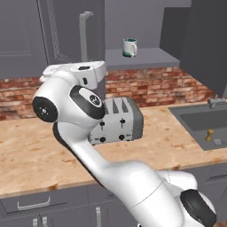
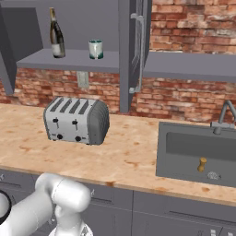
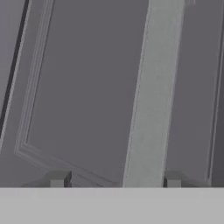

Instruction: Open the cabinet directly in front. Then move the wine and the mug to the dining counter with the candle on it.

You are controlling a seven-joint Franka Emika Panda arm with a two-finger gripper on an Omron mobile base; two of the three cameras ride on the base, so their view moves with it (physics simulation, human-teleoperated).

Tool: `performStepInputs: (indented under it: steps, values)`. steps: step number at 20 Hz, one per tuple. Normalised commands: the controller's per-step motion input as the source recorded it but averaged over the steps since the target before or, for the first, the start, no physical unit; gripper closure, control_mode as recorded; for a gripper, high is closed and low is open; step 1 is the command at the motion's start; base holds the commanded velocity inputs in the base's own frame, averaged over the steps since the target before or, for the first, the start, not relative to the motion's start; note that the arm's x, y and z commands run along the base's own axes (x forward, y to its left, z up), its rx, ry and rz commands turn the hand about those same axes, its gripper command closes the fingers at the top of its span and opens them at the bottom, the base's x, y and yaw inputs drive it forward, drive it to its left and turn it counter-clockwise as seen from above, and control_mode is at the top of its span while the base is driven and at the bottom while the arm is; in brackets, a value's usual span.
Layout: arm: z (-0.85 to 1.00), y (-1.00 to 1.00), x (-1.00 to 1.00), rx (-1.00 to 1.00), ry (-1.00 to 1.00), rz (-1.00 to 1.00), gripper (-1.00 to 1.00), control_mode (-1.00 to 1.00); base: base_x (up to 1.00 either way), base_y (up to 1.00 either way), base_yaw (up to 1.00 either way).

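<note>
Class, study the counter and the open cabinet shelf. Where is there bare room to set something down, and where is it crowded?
Free: the counter between the toaster and the sink, and its front strip before the toaster. The shelf is bare left of the wine.

Crowded: the shelf where the wine and mug stand, beside the open cabinet door.

A rendered kitchen. A silver toaster (image 2: 76, 120) stands on the stone tabletop (image 2: 133, 152) beside a sink (image 2: 198, 150). Brick wall (image 2: 184, 99), grey cabinet (image 2: 133, 50) above.
</note>
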Motion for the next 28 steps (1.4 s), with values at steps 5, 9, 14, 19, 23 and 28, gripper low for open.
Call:
performStepInputs:
  steps: [5,9,14,19,23,28]
  values:
    - [-0.08,-0.25,-0.83,0.0,-0.06,0.0,-1.0,-1.0,0.0,0.0,0.0]
    - [-0.03,-0.69,-0.5,0.09,-0.04,0.09,-1.0,-1.0,0.0,0.0,0.0]
    - [0.0,-1.0,0.21,0.19,0.0,0.33,-1.0,-1.0,0.0,0.0,0.0]
    - [0.0,-0.96,0.14,0.17,0.0,0.37,-1.0,-1.0,0.0,0.0,0.0]
    - [0.0,-0.51,0.33,0.04,0.0,0.28,-1.0,-1.0,0.0,0.0,0.0]
    - [0.01,-0.12,0.41,0.02,0.0,0.19,-1.0,-1.0,0.0,0.0,0.0]
